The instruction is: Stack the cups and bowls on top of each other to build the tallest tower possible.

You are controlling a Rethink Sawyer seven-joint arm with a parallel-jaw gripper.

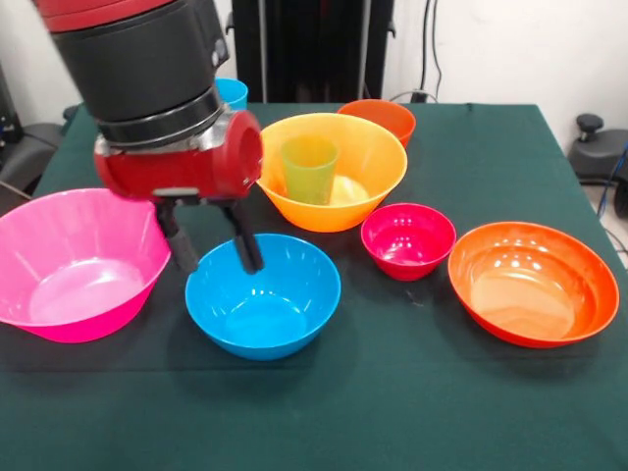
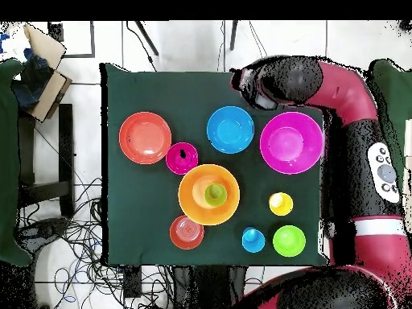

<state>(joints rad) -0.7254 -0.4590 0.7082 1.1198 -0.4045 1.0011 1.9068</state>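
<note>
Green cloth covers the table [image 1: 422, 392], and no tower stands on it; only one piece is nested. The green cup [image 1: 309, 169] sits upright inside the big orange bowl [image 1: 378, 157], near the table's middle in the overhead view. The gripper [image 1: 214, 250] hangs with its two dark fingers spread apart and empty, both fingertips high over the cloth just outside the rim of the medium blue bowl [image 1: 263, 294], touching nothing. The small magenta bowl [image 1: 408, 239] lies just beside the big orange bowl, and the wide red-orange bowl [image 1: 533, 282] lies beyond it, apart. The small orange-red bowl [image 1: 385, 116] sits behind the big orange bowl, close to its rim. Overhead, the blue cup [image 2: 253, 240], the small green bowl [image 2: 289, 241] and the yellow-orange cup [image 2: 281, 203] stand separately on the robot's side of the table, none touching another.
</note>
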